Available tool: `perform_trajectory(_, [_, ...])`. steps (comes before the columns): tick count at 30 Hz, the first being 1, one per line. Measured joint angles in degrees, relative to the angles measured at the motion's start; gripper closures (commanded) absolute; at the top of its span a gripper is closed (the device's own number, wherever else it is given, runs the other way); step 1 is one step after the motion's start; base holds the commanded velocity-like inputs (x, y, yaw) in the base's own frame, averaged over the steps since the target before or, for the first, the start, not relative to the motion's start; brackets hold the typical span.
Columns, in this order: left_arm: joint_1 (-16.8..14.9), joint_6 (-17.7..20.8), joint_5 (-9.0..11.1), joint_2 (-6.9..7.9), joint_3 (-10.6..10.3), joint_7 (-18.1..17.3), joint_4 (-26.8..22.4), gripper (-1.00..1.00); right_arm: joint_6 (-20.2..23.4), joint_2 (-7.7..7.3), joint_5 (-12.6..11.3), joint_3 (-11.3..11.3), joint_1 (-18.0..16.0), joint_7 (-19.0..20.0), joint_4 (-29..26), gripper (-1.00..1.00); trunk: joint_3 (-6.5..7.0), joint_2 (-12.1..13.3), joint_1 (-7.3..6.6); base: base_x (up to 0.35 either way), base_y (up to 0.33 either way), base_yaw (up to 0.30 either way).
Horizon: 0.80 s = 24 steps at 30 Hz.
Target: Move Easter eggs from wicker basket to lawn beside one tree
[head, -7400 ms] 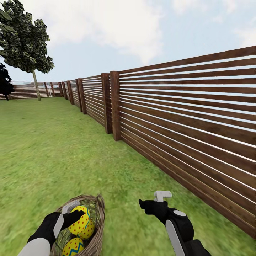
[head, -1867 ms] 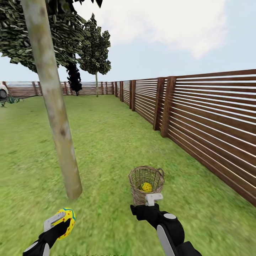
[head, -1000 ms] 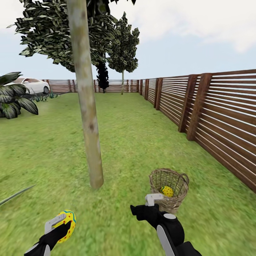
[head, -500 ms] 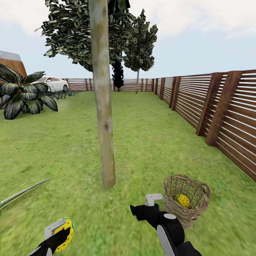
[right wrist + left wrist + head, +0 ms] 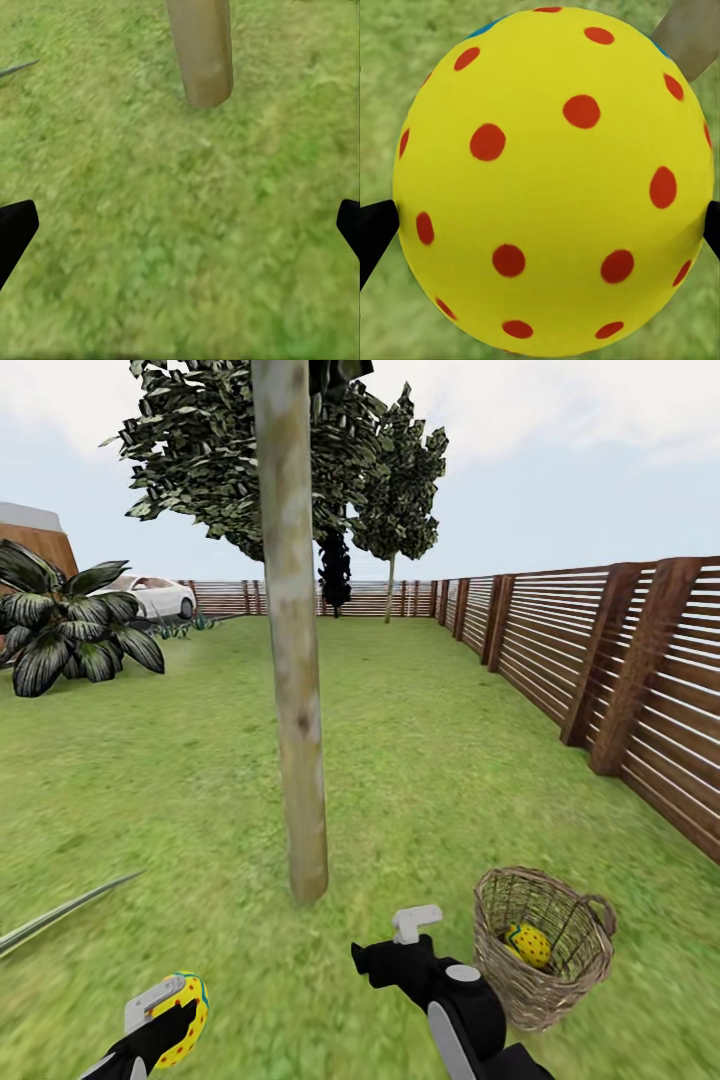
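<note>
Tree (image 5: 298, 660): pale trunk is seen rising out of frame, its own crown cut off at the top edge; the base is planted in the lawn (image 5: 420, 760). In the right wrist view the trunk foot (image 5: 201, 52) is shown on grass, top cropped.

Wicker basket (image 5: 545, 950) is stood on the lawn to the right of the tree base, near the fence (image 5: 620, 660). One Easter egg (image 5: 528, 944) is seen through the weave; whether another is hidden under it cannot be told.

Held egg (image 5: 183, 1005): clamped between the fingers of the left gripper (image 5: 165, 1010), low and to the left of the tree base, above the grass. The left arm is mostly cut off by the frame edge. In the left wrist view the held egg (image 5: 556, 180) is seen close up, with only black fingertips (image 5: 375, 232) visible at its sides.

Right gripper (image 5: 400, 940): held over bare grass between tree base and basket, forearm angled up from the bottom edge. Fingertips (image 5: 13, 229) are spread wide apart, nothing between them.

Beyond the tree: striped-leaf plant (image 5: 70, 630), white car (image 5: 155, 597), further trees, partly masked by the trunk.
</note>
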Motion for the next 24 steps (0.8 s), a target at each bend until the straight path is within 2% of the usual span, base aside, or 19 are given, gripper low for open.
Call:
perform_trajectory(10, [0.01, 0.01, -0.08, 0.01, 0.0, 0.01, 0.05, 1.0, -0.06, 0.03, 0.09, 0.38, -0.01, -0.2, 0.13, -1.0, -0.31, 0.0, -0.02, 0.1, 0.0, 0.238])
perform_trajectory(18, [0.01, -0.06, -0.03, 0.01, 0.0, 0.07, 1.24, 1.0, -0.06, -0.06, 0.09, 0.38, -0.01, -0.26, 0.25, -1.0, -0.56, 0.0, -0.03, 0.195, 0.0, 0.267])
perform_trajectory(24, [0.01, -0.08, 0.14, 0.0, -0.01, 0.08, 1.84, 1.0, -0.05, -0.12, 0.09, 0.3, -0.01, -0.23, 0.25, -1.0, -0.67, 0.0, 0.0, 0.029, 0.0, 0.212])
